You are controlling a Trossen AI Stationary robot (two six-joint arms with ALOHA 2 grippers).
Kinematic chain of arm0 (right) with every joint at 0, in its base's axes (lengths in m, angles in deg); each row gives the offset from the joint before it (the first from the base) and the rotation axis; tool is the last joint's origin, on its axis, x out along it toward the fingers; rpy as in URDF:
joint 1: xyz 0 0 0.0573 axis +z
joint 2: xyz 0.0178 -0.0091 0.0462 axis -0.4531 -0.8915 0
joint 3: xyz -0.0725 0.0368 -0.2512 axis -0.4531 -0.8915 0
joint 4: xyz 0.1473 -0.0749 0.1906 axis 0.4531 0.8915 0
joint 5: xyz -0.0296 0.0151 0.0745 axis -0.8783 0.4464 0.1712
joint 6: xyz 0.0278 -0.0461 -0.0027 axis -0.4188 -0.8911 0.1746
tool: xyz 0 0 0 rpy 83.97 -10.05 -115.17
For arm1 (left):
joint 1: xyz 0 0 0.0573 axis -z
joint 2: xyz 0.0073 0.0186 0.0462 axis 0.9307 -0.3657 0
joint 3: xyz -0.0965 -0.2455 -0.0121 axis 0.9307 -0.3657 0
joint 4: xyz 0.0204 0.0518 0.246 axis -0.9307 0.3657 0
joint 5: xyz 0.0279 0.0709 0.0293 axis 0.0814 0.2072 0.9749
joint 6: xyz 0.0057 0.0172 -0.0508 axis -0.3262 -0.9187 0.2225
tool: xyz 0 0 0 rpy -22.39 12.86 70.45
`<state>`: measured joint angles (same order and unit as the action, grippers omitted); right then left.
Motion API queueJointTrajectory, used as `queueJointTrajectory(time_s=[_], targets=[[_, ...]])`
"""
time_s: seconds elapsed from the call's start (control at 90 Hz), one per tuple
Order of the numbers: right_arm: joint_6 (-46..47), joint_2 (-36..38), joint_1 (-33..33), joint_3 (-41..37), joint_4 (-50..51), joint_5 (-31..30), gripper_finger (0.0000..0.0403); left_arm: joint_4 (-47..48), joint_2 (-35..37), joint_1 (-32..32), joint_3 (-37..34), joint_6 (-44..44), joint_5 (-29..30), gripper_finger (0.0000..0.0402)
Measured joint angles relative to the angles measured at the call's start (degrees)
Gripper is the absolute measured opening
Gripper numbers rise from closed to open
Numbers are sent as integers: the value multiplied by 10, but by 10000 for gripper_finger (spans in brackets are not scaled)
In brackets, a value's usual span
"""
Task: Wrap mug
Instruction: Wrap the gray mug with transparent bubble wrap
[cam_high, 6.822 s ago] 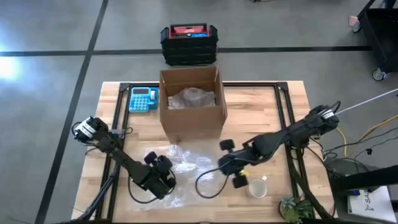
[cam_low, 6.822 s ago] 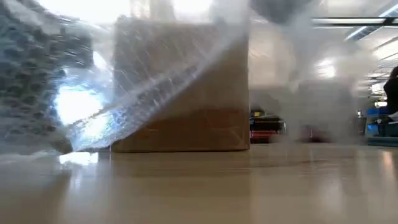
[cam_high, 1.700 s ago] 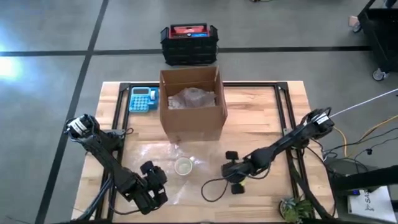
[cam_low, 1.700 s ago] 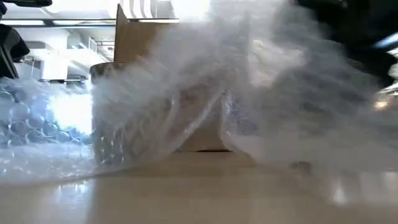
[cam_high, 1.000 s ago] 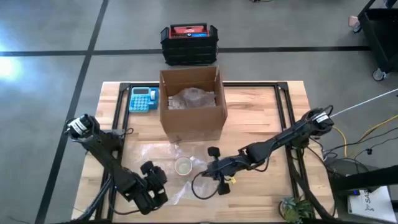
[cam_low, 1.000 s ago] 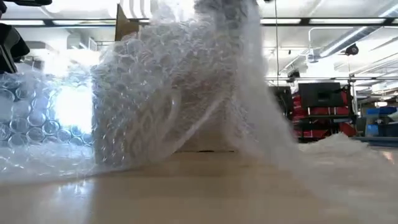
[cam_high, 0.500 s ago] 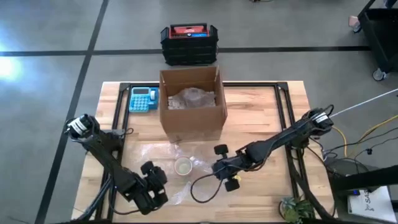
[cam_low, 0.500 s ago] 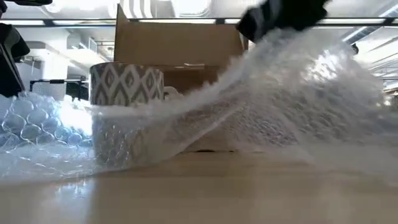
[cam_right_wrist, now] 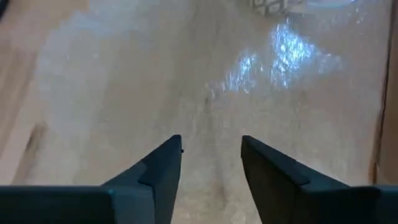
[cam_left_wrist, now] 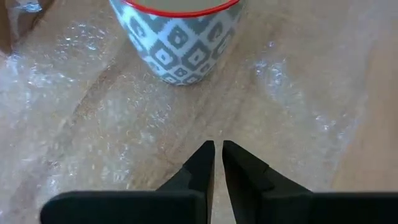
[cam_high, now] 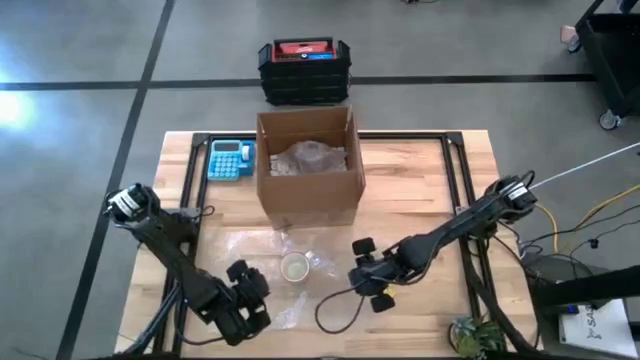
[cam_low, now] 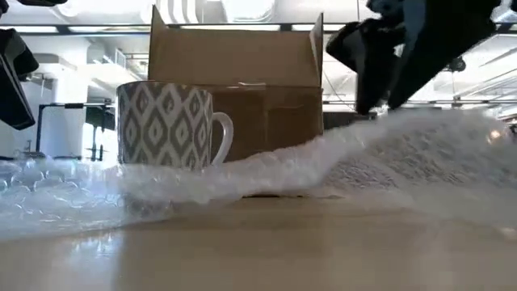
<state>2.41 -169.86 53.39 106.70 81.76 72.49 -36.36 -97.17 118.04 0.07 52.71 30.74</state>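
Note:
A grey-and-white patterned mug (cam_high: pixel 294 266) (cam_low: pixel 166 121) with a red rim (cam_left_wrist: pixel 180 5) stands upright on a clear bubble wrap sheet (cam_high: pixel 250 252) (cam_low: pixel 388 153) that is spread on the table. The sheet's right part lies in a low hump beside the mug. My left gripper (cam_high: pixel 258 292) (cam_left_wrist: pixel 217 148) is shut, just above the wrap on the mug's near-left side. My right gripper (cam_high: pixel 350 272) (cam_right_wrist: pixel 211 142) is open over the wrap to the right of the mug, with nothing between its fingers.
An open cardboard box (cam_high: pixel 308 165) holding a wrapped bundle stands behind the mug. A blue calculator (cam_high: pixel 230 158) lies to its left. A black cable (cam_high: pixel 335 310) loops near the front edge, and a plant (cam_high: pixel 475 335) sits at the near right corner.
My right gripper has drawn back from the mug toward the table's right edge. The bubble wrap, which stood higher beside the mug a second ago, has sunk and now lies low on the table to the mug's right. The mug stands uncovered.

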Motion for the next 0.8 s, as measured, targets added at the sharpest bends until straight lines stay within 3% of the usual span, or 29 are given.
queueJointTrajectory(time_s=[0.211,0.5,0.8], targets=[[40,19,25,-9,102,-1,167,-1,0,0,0,-16,1,20],[5,18,44,-128,-6,-2,151,-12,0,-1,0,-15,10,20],[8,18,49,-148,-23,-2,121,-14,0,-1,0,-30,40,20]])
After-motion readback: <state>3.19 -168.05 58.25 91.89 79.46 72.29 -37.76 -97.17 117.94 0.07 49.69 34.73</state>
